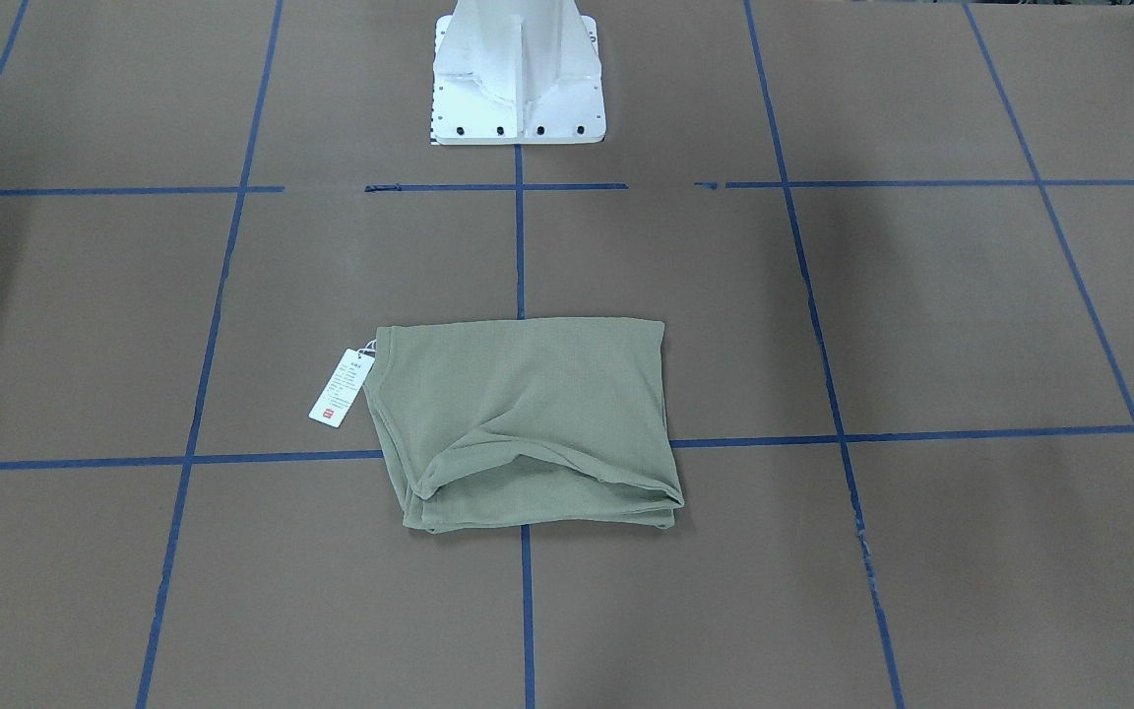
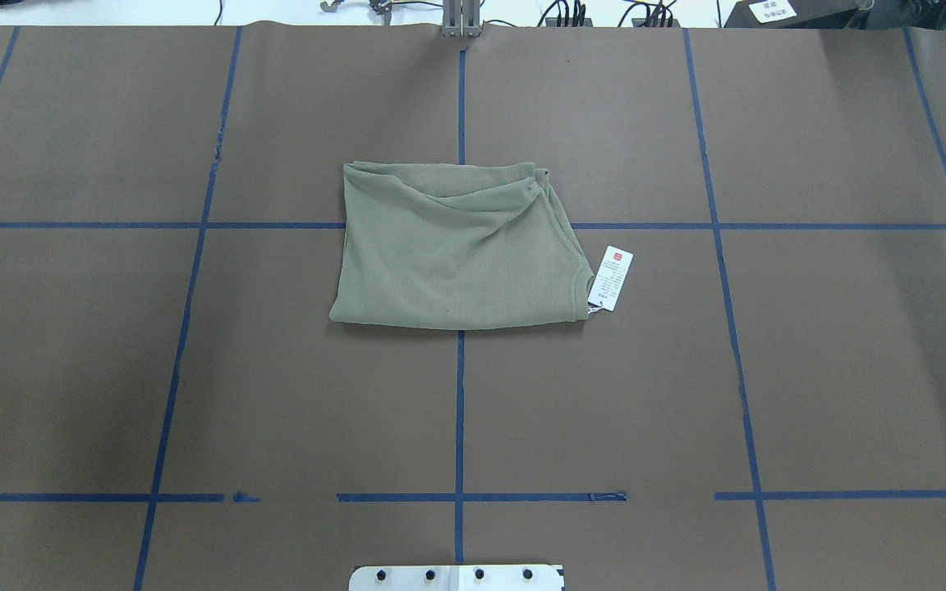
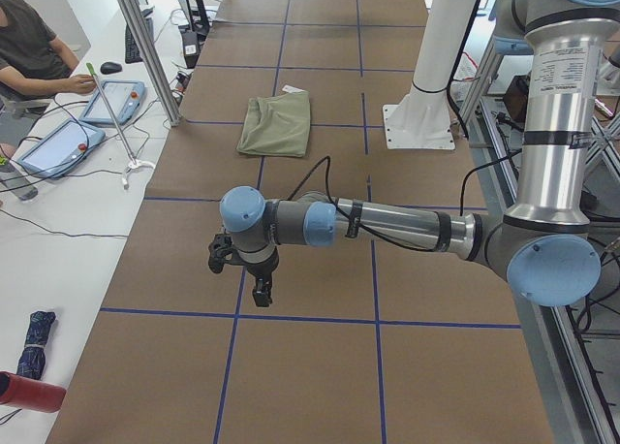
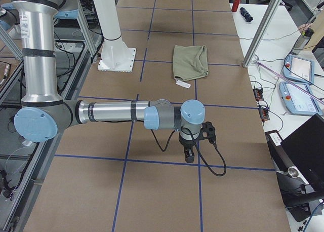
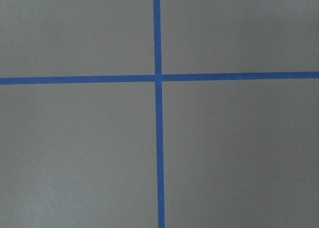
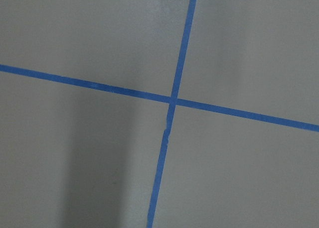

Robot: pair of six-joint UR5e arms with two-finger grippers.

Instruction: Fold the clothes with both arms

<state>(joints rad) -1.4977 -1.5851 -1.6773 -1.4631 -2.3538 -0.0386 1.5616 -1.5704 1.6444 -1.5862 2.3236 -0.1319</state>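
Lying folded small on the bench (image 2: 194, 369) before the pedestal (image 1: 518, 79), the shirt (image 2: 456, 246) looks done, the left gripper (image 3: 262, 301) and right gripper (image 4: 189, 157) hang far from the pedestal, whether their fingers (image 3: 263, 289) are spread I cannot tell, so probably only smoothing its rumpled edge remains.

Pedestal (image 1: 518, 89) well apart from shirt (image 1: 528, 423)

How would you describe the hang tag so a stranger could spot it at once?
On the brown table gridded with blue tape, a folded sage-green shirt lies near the middle. At its edge on the robot's right sits the hang tag: a small white printed card with a red mark, against plain green cloth.
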